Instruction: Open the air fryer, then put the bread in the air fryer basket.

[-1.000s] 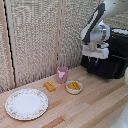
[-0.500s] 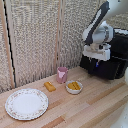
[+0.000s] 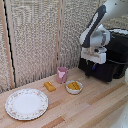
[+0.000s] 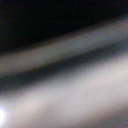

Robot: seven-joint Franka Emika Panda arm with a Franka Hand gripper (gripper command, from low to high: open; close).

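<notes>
Gripper (image 3: 91, 64) is hovering at air fryer (image 3: 111, 62) front, handle hidden; jaws part-open, likely holding it. Bread (image 3: 50, 86) is lying at gripper's 8 o'clock. Risk: fingers slipping off handle.

The wrist view is blurred throughout — only soft dark and pale bands, nothing nameable. In the exterior view, the gripper (image 3: 93, 63) sits against the front of the air fryer (image 3: 112, 59), hiding the handle; its fingers are too small and dark against the black body to make out. The air fryer is cut off by the exterior view's right edge, and the arm (image 3: 102, 20) leaves at the top. The contents of the white bowl (image 3: 74, 87) are too small to identify.
</notes>
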